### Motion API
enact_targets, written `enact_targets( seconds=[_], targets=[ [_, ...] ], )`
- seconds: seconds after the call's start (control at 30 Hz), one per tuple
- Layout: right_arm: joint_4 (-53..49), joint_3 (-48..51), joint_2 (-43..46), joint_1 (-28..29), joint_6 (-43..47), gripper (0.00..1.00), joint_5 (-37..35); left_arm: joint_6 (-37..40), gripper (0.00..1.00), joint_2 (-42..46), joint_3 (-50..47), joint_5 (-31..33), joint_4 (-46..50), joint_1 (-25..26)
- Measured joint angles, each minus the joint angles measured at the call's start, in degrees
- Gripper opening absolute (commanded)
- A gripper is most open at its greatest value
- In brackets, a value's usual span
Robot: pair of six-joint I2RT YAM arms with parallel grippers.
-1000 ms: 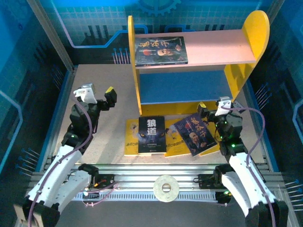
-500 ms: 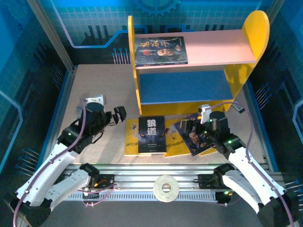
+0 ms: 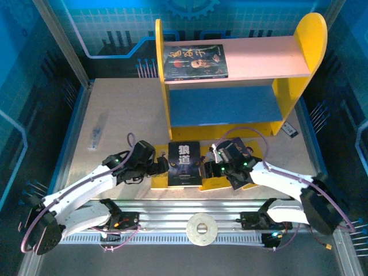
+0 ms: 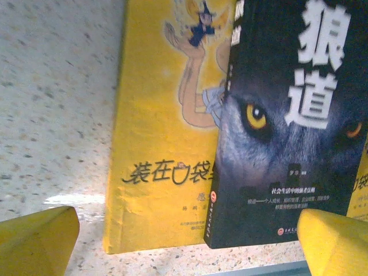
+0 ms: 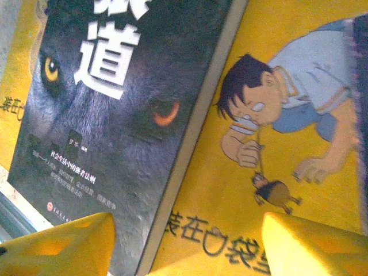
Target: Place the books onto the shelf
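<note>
Our left gripper (image 4: 187, 238) had its fingers (image 4: 37, 238) spread, clasping nothing, above the left edge of the wolf book (image 4: 287, 132). Our right gripper (image 5: 187, 247) stood parted too, astride its other edge. That book lay on thin yellow books (image 4: 161, 144) on the table (image 3: 115, 126) before the shelf (image 3: 259, 57). We judged pickup in hand: next, work a finger under an edge.

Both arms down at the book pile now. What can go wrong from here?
1. Wolf book overlaps yellow books on either side; pinching its edge may drag one along.
2. Left gripper and right gripper flank that same book, close together; they might collide.
</note>
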State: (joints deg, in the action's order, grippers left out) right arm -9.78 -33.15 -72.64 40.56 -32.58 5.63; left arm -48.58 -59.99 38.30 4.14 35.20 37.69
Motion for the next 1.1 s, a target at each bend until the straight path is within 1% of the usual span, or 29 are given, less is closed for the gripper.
enact_targets(
  seconds=[0.27,0.4,0.5,0.77,0.9,1.1],
  targets=[
    [3.1,-3.9,-6.2,1.2,-1.3,0.53,0.8,0.6,0.96,-8.8,2.2,-3.0,-3.8,2.1],
    [3.5,-4.9,-8.0,1.4,-1.6,0.48,0.7,0.7,0.96,-10.8,2.8,-4.5,-5.8,2.2],
    [3.4,-5.1,-8.5,1.5,-1.9,0.41,0.5,0.7,0.96,-11.9,2.8,-5.7,-7.2,2.3],
    [2.7,-5.1,-11.1,1.8,-1.8,0.30,-1.6,0.7,0.95,-16.8,2.8,-9.4,-11.3,2.9],
    [2.9,-5.1,-11.6,2.5,-1.4,0.26,-2.2,0.7,0.95,-20.4,3.3,-10.4,-12.2,4.2],
    [3.8,-5.4,-12.4,3.6,-0.8,0.21,-2.9,0.6,0.93,-23.5,5.2,-11.7,-13.3,5.4]
  ],
)
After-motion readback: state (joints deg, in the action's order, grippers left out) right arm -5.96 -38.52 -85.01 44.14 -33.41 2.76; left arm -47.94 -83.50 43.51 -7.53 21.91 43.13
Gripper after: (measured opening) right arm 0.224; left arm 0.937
